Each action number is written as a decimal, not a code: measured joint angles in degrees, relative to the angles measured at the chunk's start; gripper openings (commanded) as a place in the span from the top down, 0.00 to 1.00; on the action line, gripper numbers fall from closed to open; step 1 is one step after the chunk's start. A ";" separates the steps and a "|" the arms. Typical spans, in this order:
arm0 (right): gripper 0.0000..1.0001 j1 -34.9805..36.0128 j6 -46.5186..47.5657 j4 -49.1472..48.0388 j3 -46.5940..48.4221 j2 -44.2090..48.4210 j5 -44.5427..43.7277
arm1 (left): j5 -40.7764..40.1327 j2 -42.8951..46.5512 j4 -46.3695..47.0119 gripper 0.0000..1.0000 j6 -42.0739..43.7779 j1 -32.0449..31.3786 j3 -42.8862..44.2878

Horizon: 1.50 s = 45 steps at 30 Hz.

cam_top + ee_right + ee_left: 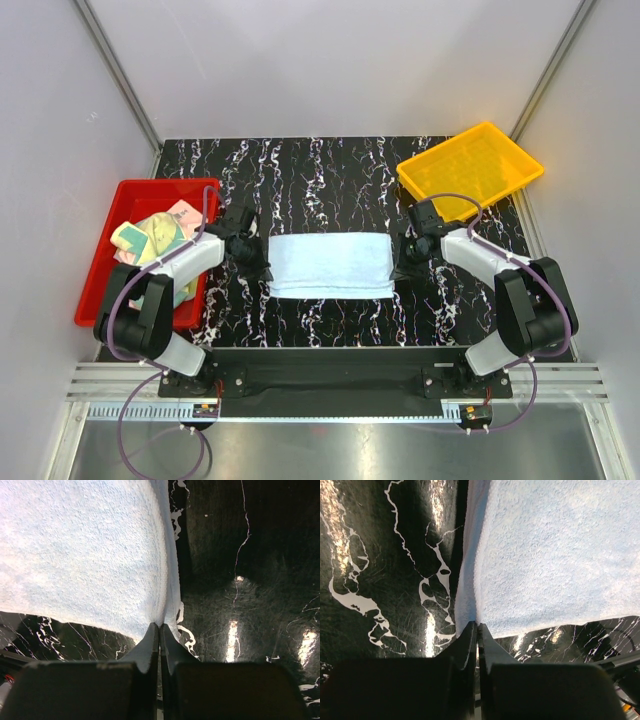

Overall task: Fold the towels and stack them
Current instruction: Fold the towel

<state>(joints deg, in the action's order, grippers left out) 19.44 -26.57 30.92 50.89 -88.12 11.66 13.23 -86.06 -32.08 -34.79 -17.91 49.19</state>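
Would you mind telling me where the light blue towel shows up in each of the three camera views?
Top external: the light blue towel lies at the centre of the picture.
Left wrist: it fills the upper right, its corner meeting the left end effector.
Right wrist: it fills the upper left, its corner meeting the right end effector.
Shared landmark: the black marbled tabletop under it.

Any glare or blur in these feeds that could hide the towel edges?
Left wrist: glare streaks on the glossy table, towel edge sharp, fingers dark and soft. Right wrist: bright hot spots at right on the table, towel washed out near the top. Top external: even light, everything sharp.
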 measured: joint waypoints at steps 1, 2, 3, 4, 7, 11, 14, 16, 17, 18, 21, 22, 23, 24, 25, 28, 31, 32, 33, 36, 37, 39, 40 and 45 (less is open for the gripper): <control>1.00 0.00 0.04 0.44 0.33 0.00 0.00 | 0.00 0.00 -0.50 1.00 0.00 0.00 0.39; 1.00 0.00 0.13 0.85 0.68 0.02 -0.02 | -0.02 0.00 -1.03 1.00 0.00 0.00 0.85; 1.00 0.00 0.24 1.42 1.11 0.11 -0.04 | -0.02 0.00 -1.44 1.00 0.00 0.00 1.29; 1.00 0.00 0.31 1.97 1.53 0.26 -0.04 | -0.02 0.02 -2.08 1.00 -0.02 0.00 1.86; 1.00 0.00 0.63 4.17 3.32 1.68 -0.04 | -0.09 0.61 -4.20 1.00 -0.02 -0.09 3.85; 1.00 0.00 0.59 6.01 4.02 5.92 0.02 | -0.24 4.11 -5.62 1.00 -0.55 -1.38 4.72; 1.00 0.00 -0.24 4.57 1.01 10.10 0.26 | -0.07 6.78 -4.15 1.00 -1.42 -3.17 2.62; 1.00 -0.02 -1.11 4.02 -1.79 11.21 0.90 | 0.02 7.45 -3.30 1.00 -1.99 -4.00 -0.11; 1.00 -0.02 -1.60 3.34 -3.21 11.19 1.31 | 0.07 7.34 -2.86 1.00 -2.27 -4.31 -1.60; 1.00 -0.02 -2.05 2.93 -4.66 11.08 1.46 | 0.04 7.23 -2.49 1.00 -2.43 -4.35 -2.97; 1.00 -0.02 -3.15 2.71 -7.85 11.08 1.46 | -0.24 7.17 -2.58 1.00 -2.78 -4.39 -5.90; 1.00 -0.02 -3.34 2.71 -8.26 11.08 1.46 | -0.35 7.15 -2.56 1.00 -2.78 -4.39 -6.21; 1.00 -0.02 -3.43 2.64 -8.37 11.06 1.49 | -0.39 7.15 -2.51 1.00 -2.78 -4.39 -6.21; 1.00 -0.02 -3.43 2.45 -8.33 10.97 1.49 | -0.42 7.17 -2.34 1.00 -2.78 -4.39 -6.16; 1.00 -0.02 -3.39 2.32 -8.04 10.75 1.51 | -0.46 7.17 -2.27 1.00 -2.78 -4.39 -6.03; 1.00 -0.02 -3.04 3.06 -5.31 9.42 1.42 | -1.18 7.06 -4.48 1.00 -2.71 -4.39 -3.78; 1.00 -0.02 -2.69 4.98 -0.66 9.33 1.27 | -2.27 7.15 -7.02 1.00 -2.69 -4.39 1.20; 1.00 -0.02 -2.62 5.29 0.44 9.66 1.25 | -2.56 7.43 -7.37 1.00 -2.69 -4.39 2.40; 1.00 -0.02 -2.62 5.40 1.01 10.82 1.31 | -2.80 8.11 -7.56 1.00 -2.69 -4.42 3.13; 1.00 -0.02 -3.06 6.12 -0.20 14.14 1.44 | -2.93 11.82 -8.46 1.00 -2.78 -4.50 2.40; 1.00 -0.02 -3.41 5.99 -1.55 15.76 1.55 | -2.91 13.27 -8.48 1.00 -2.84 -4.50 1.31; 1.00 -0.02 -4.35 5.88 -5.09 18.45 1.77 | -2.80 16.06 -8.41 1.00 -3.08 -4.59 -1.88; 1.00 -0.02 -4.98 5.31 -7.30 19.37 2.23 | -2.71 16.83 -8.33 1.00 -3.28 -4.66 -3.54; 1.00 -0.02 -8.66 2.75 -17.44 21.53 3.93 | -1.88 17.16 -6.71 1.00 -4.63 -4.79 -11.39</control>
<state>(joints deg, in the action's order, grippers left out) 19.42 -35.22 33.67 33.45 -66.59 15.59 11.35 -68.90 -38.79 -39.42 -22.70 37.80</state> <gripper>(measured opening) 0.011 0.012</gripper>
